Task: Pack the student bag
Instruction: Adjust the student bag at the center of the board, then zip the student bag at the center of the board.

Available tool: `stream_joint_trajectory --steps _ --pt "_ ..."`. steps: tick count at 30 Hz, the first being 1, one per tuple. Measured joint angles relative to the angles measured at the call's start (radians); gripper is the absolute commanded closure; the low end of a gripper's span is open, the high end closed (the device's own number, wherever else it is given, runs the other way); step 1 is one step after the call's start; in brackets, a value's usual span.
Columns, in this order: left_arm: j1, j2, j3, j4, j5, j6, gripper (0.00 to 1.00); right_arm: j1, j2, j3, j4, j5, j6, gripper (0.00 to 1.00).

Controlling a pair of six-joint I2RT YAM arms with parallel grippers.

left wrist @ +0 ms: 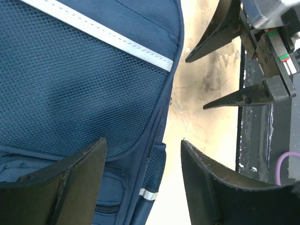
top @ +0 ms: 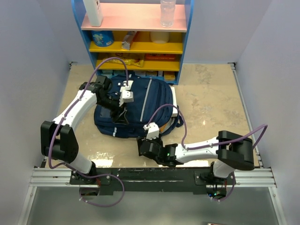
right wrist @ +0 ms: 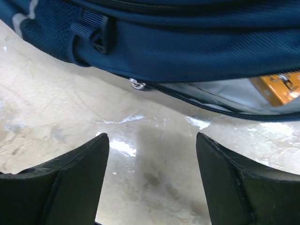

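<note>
Left gripper [left wrist: 143, 139] open, straddling student bag [left wrist: 70, 84] edge; right gripper [left wrist: 196, 84] open beyond, over table [left wrist: 206, 131].

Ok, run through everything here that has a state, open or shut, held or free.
student bag: lying flat on the table, not held.
bag zipper: partly open, orange item visible inside.
left tool: open, empty, over the bag's side edge.
right tool: open, empty, just short of the bag's open zipper.
clear bottle: upright on the top shelf.
</note>
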Motion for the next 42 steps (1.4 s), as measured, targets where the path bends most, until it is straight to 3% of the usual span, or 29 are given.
stream_joint_trajectory --steps 9,15,19,29,32,33,37,42 --pt "0.000 -0.049 0.000 0.102 -0.032 -0.157 0.29 0.001 0.043 -0.026 0.074 0.026 -0.024 0.43" --pt "0.000 -0.133 -0.023 0.158 -0.064 -0.238 0.30 0.001 0.215 0.064 0.119 0.075 -0.028 0.44" --pt "0.000 -0.152 -0.032 0.159 -0.079 -0.248 0.31 0.000 0.276 0.127 0.126 0.118 -0.025 0.49" --pt "0.000 -0.166 -0.077 0.150 -0.105 -0.243 0.31 -0.014 0.368 0.220 0.114 0.219 -0.022 0.51" --pt "0.000 -0.172 -0.078 0.150 -0.106 -0.243 0.32 -0.014 0.371 0.220 0.114 0.232 -0.026 0.61" --pt "0.000 -0.173 -0.079 0.149 -0.107 -0.242 0.32 -0.015 0.371 0.220 0.112 0.235 -0.028 0.72" --pt "0.000 -0.177 -0.079 0.144 -0.109 -0.241 0.34 -0.020 0.373 0.220 0.100 0.253 -0.038 0.99" --pt "0.000 -0.177 -0.079 0.123 -0.109 -0.222 0.45 -0.022 0.368 0.218 0.092 0.253 -0.041 1.00"
